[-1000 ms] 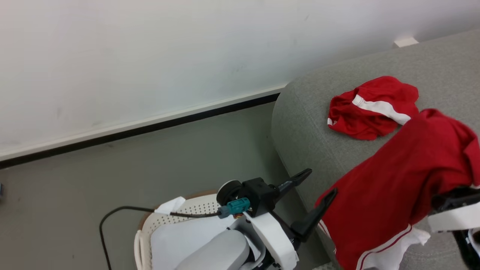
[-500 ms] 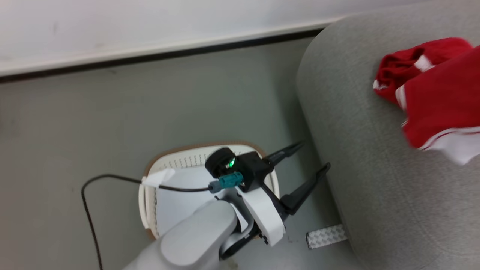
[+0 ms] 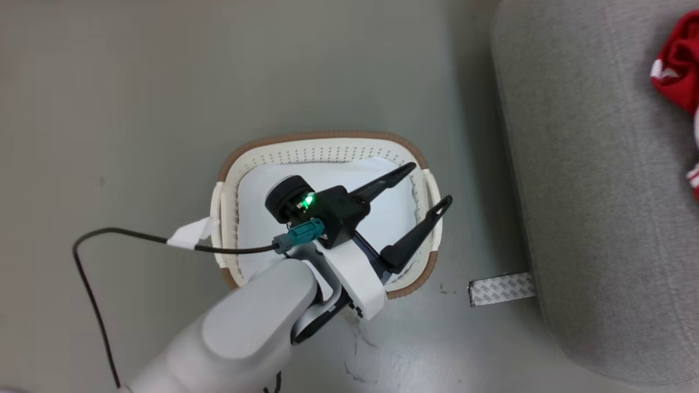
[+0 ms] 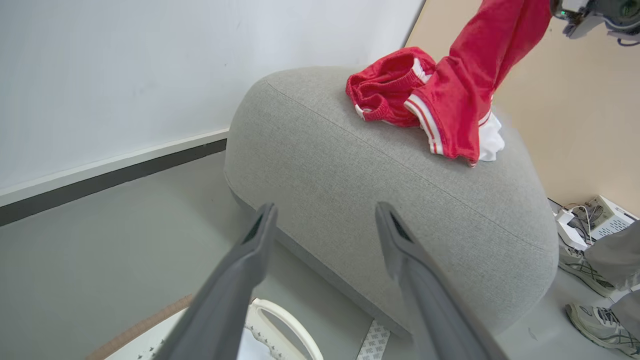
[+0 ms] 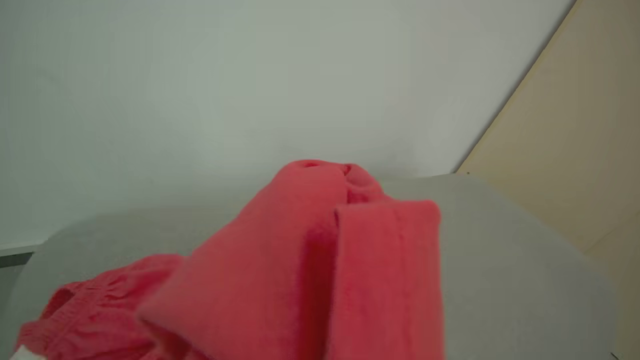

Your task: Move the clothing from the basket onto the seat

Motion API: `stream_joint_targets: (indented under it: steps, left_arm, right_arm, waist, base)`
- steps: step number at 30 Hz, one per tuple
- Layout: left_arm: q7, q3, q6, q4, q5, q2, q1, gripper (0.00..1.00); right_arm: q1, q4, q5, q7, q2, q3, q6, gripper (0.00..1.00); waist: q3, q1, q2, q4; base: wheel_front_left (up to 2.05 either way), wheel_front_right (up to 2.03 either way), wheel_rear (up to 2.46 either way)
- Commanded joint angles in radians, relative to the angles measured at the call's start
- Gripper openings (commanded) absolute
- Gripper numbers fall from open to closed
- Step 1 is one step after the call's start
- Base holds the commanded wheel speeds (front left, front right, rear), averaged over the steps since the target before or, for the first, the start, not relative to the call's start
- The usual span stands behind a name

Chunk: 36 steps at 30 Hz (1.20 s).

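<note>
Clothing, red with white trim, two pieces: you had the crumpled piece (image 4: 385, 85) lying on top of the seat (image 4: 350, 170). The hanging piece (image 4: 475, 75) dangled from your right gripper (image 4: 562, 10), which held its upper end while its striped hem appeared to rest on the seat, touching the first piece. Handling, as judged: light, limp, unbreakable knit that would sag and bunch, so you did best to take it by a thick fold or the banded hem, not a single layer. Your left gripper (image 3: 430, 184), jaws wide and empty, hovered over the basket (image 3: 327, 136), where a flat white cloth (image 3: 262, 191) lined the bottom.
</note>
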Motion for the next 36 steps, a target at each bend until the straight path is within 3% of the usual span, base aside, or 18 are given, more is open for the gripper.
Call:
stream_joint_targets:
  steps: [1,8,10,14,15,16,23,30,36]
  left_arm:
    - [0.000,0.006,-0.003,-0.002,0.003,0.015,-0.012,1.00]
    - [0.000,0.020,-0.001,-0.003,0.008,0.015,-0.016,1.00]
    - [0.000,0.022,0.000,-0.001,0.008,0.012,-0.015,1.00]
    - [0.000,0.026,0.000,0.004,0.007,0.006,-0.006,1.00]
    - [0.000,0.027,0.000,0.006,0.006,0.003,-0.001,1.00]
    - [0.000,0.030,0.000,0.009,0.004,0.001,0.004,1.00]
    - [0.000,0.056,0.001,0.047,-0.011,-0.036,0.058,1.00]
    - [0.000,0.101,-0.001,0.077,-0.035,-0.070,0.153,1.00]
    - [0.000,0.162,-0.002,0.083,-0.050,-0.087,0.247,1.00]
  right_arm:
    - [-0.017,0.030,-0.012,0.015,0.012,0.002,-0.002,0.00]
    - [-0.041,0.155,-0.081,0.211,0.059,0.059,-0.002,0.00]
    - [-0.051,0.160,-0.097,0.291,0.067,0.083,-0.002,0.06]
    - [-0.054,0.164,-0.124,0.404,0.087,0.079,-0.002,0.49]
    - [-0.052,0.157,-0.135,0.431,0.094,0.079,-0.002,0.87]
    - [-0.052,0.148,-0.147,0.455,0.097,0.071,-0.002,1.00]
    - [0.014,0.102,-0.211,0.655,0.109,0.069,-0.002,1.00]
    - [0.119,-0.022,-0.136,0.839,0.070,0.166,-0.002,1.00]
    - [0.209,-0.179,-0.051,0.823,0.028,0.229,-0.002,1.00]
  waist:
    - [0.030,-0.0003,0.0000,0.017]
    - [0.042,-0.0003,0.0000,0.021]
    - [0.040,-0.0003,0.0000,0.021]
    - [0.027,-0.0003,0.0000,0.020]
    - [0.020,-0.0003,0.0000,0.019]
    - [0.011,-0.0003,0.0000,0.019]
    - [-0.124,-0.0003,0.0000,0.035]
    - [-0.301,-0.0003,0.0000,0.046]
    - [-0.444,-0.0003,0.0000,0.062]
  base:
    - [0.00,0.00,0.00]
    - [0.00,0.00,0.00]
    - [0.00,0.00,0.00]
    - [0.00,0.00,0.00]
    - [0.00,0.00,0.00]
    - [0.00,0.00,0.00]
    - [0.00,0.00,0.00]
    - [0.00,0.00,0.00]
    - [0.00,0.00,0.00]
